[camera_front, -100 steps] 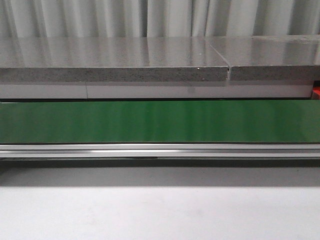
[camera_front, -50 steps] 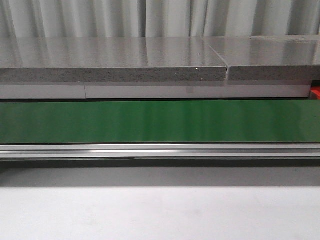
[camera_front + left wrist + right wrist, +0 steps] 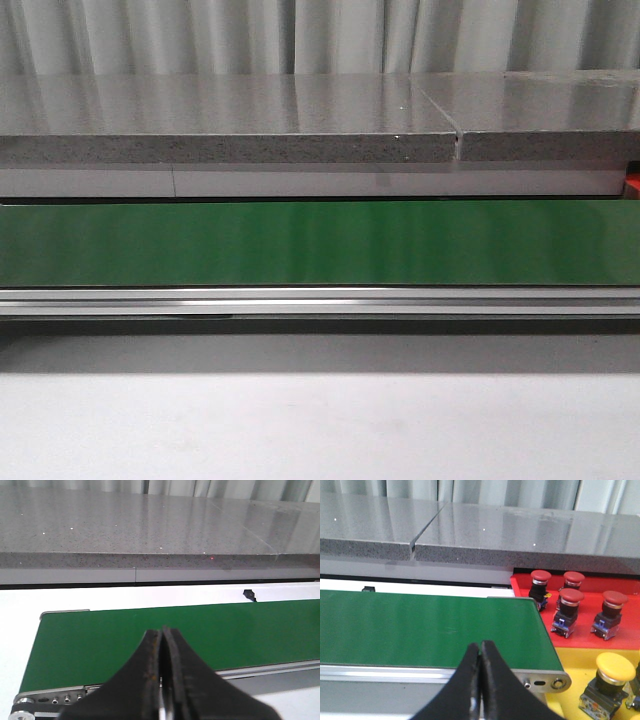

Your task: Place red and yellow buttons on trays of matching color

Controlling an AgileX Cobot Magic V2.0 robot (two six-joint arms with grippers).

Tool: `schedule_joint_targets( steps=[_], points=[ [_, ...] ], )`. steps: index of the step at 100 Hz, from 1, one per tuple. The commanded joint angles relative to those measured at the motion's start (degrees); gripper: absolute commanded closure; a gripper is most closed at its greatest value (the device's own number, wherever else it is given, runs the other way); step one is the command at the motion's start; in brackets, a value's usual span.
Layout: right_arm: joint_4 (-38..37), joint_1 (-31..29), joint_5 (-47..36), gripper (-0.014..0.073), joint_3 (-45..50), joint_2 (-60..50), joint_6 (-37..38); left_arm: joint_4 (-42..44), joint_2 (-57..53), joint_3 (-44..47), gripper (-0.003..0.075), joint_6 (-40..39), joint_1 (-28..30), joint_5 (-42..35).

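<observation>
In the right wrist view a red tray [image 3: 530, 582] holds several red buttons [image 3: 568, 599] and a yellow tray [image 3: 572, 657] holds a yellow button [image 3: 614, 668]. Both trays sit past the end of the green belt [image 3: 430, 627]. My right gripper [image 3: 481, 647] is shut and empty above the belt's near edge. In the left wrist view my left gripper [image 3: 161, 632] is shut and empty above the belt [image 3: 150, 635], which carries no button. The front view shows the bare belt [image 3: 320, 242] and a sliver of the red tray [image 3: 633, 184]; no gripper shows there.
A grey stone counter [image 3: 230, 120] runs behind the belt. An aluminium rail [image 3: 320, 300] borders the belt's near side, with a white tabletop [image 3: 320, 420] in front. A small black piece [image 3: 248, 595] lies on the white surface behind the belt.
</observation>
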Motion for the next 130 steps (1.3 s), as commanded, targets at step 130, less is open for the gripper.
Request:
schedule_joint_targets(
  steps=[130],
  points=[
    [-0.2,0.1,-5.3,0.066,-0.8,-1.1,-0.1,3.4,0.6,-0.2,0.0739,0.0,-0.4,-10.8]
  ],
)
